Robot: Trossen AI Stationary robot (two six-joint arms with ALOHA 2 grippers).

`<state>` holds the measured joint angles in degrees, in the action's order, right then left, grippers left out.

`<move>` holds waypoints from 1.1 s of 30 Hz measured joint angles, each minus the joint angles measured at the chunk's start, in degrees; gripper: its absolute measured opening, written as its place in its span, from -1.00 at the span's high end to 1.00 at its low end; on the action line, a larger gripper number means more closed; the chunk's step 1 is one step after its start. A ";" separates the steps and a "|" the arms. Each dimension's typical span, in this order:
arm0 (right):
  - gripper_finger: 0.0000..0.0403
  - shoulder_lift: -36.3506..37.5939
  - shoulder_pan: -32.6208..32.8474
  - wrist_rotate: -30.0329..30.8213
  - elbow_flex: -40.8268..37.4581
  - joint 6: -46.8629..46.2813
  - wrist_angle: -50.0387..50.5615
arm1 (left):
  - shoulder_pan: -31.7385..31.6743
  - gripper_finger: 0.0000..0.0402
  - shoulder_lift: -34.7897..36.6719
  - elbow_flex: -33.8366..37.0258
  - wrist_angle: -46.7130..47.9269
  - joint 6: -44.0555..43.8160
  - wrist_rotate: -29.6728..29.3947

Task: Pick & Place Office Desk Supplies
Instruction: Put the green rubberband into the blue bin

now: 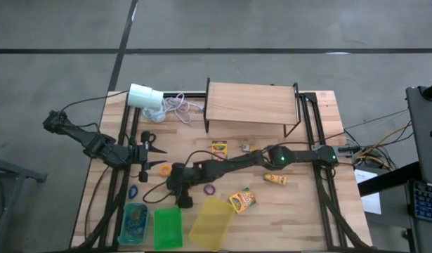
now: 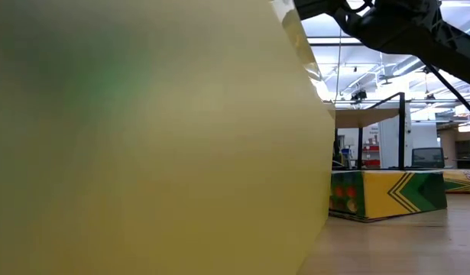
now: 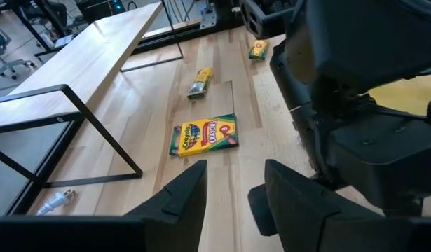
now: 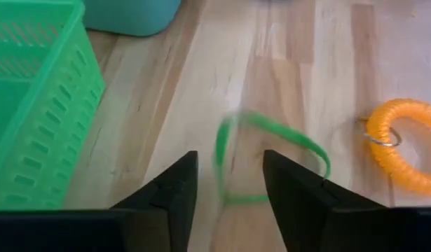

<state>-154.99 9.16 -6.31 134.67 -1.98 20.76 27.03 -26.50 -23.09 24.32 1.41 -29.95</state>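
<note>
A light wooden slatted table [image 1: 300, 211] stands on a grey concrete floor and carries a raised wooden shelf on a black frame [image 1: 251, 102] at its far edge.

The right gripper [image 1: 180, 191] is positioned over the near-left area of the table, jaws apart. In the right wrist view, a thin green rubber-band loop [image 4: 271, 157] appears blurred just ahead of the gap between the fingers [image 4: 166, 196], not clamped, beside the green perforated plastic basket [image 4: 33, 105]. One orange coiled loop [image 4: 404, 143] lies near it on the table.

The left gripper [image 1: 147, 149] is positioned near the left edge, jaws partly apart with nothing between them.

Three bins stand along the near edge: one teal [image 1: 133, 223], one green, one yellow [image 1: 212, 222]. Two yellow-and-green crayon boxes [image 1: 242, 200] [image 1: 219, 148] and two small yellow packets [image 1: 275, 179] are countable.
</note>
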 joint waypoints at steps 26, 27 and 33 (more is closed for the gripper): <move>0.19 15.55 0.46 6.62 -1.87 9.30 9.54 | 0.00 0.26 0.00 0.00 0.04 0.00 -0.02; 0.19 16.41 0.46 6.79 -2.59 9.59 9.88 | 0.00 0.26 0.00 0.00 0.00 0.00 0.00; 0.20 23.52 0.99 8.11 -11.56 9.70 9.86 | 0.02 0.26 0.00 0.09 0.02 0.00 0.00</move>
<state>-131.47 10.15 1.80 123.11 7.73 30.63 27.05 -26.50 -23.00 24.34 1.41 -29.95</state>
